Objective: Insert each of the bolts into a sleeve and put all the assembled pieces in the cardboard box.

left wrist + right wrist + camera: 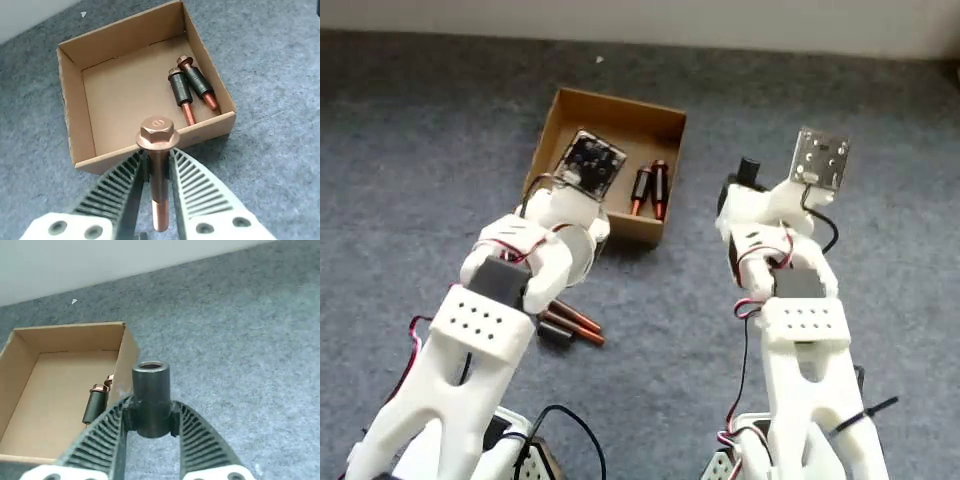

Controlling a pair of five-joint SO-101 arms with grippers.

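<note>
Left claw (158,161) clamps the bolt (159,176) by its shank just short of the box (79,117), right claw (150,416) grips the sleeve (150,392) mid-body beside it: stiff, slick little parts, I'd say, liable to swivel.

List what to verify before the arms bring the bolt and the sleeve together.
1. Bolt gripped by left end effector: ok, shank clamped, head sticking out.
2. Sleeve gripped by right end effector: ok, open end facing outward.
3. Bolt lined up with sleeve: not ok, the arms are apart.
4. Sleeve bore free of blockage: cannot tell, it is dark inside.
5. Room in cardboard box: ok, two assembled pieces lie along one side.
6. All bolts assembled: not ok, loose bolts lie on the carpet.
</note>
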